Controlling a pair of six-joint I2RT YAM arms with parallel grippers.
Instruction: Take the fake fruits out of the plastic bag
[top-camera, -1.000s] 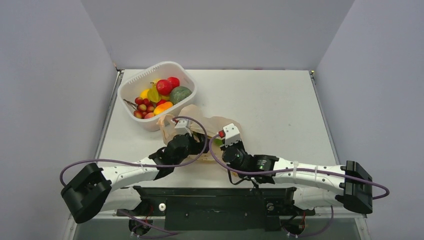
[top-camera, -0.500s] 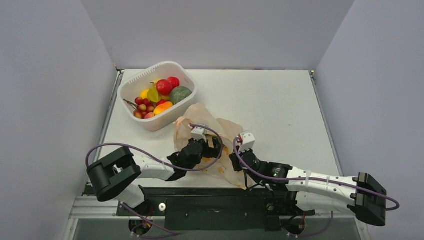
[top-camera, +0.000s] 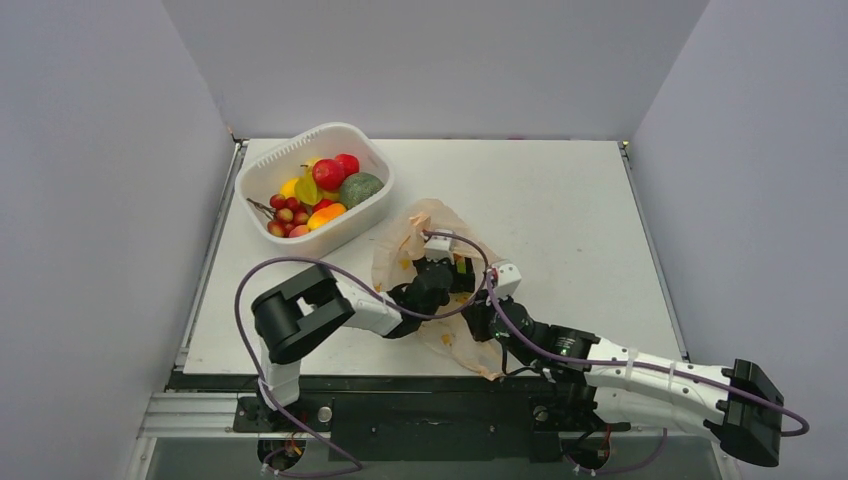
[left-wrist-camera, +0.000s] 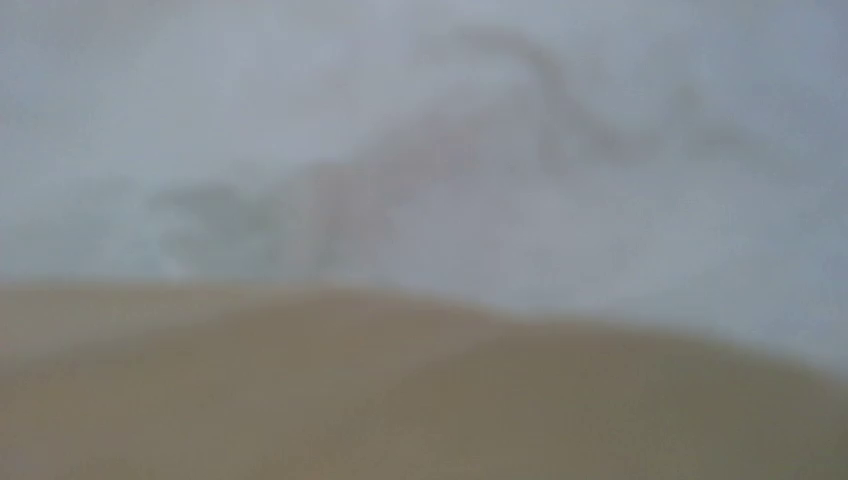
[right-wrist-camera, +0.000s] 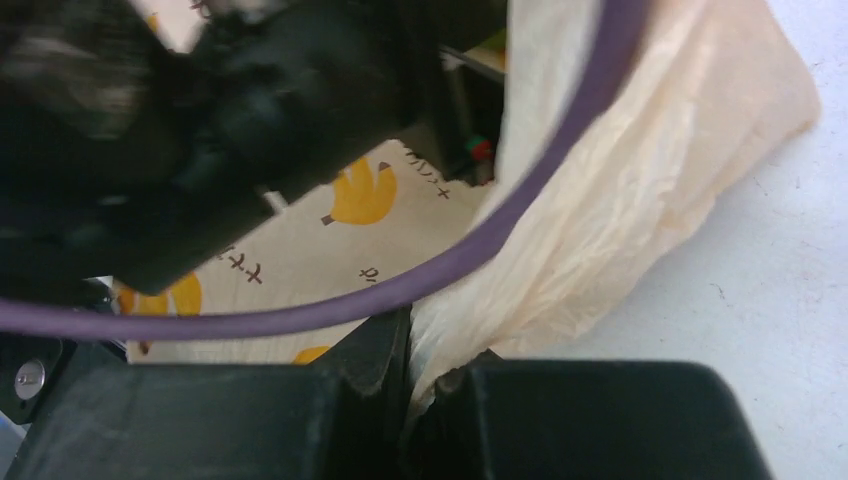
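The plastic bag (top-camera: 425, 228), pale peach with small orange marks, stands bunched up in the middle of the table. My right gripper (top-camera: 487, 302) is at its near right side. In the right wrist view my right gripper (right-wrist-camera: 440, 385) is shut on a fold of the bag (right-wrist-camera: 620, 200). My left gripper (top-camera: 452, 278) reaches into the bag's folds and its fingers are hidden. A small lime-green patch (top-camera: 461, 266) shows beside it. The left wrist view is only a grey and tan blur. Several fake fruits (top-camera: 322, 190), red, yellow and orange, lie in the white basket.
The white slotted basket (top-camera: 372, 211) stands at the back left, with a dull dark-green round fruit (top-camera: 360, 188) in it. The left arm's purple cable (right-wrist-camera: 470, 262) runs across the right wrist view. The left arm's black body (right-wrist-camera: 250, 100) fills that view's upper left.
My left gripper has moved right and away from me with the bag. The bag now stands farther from the basket. The left arm has swung further across toward the right arm.
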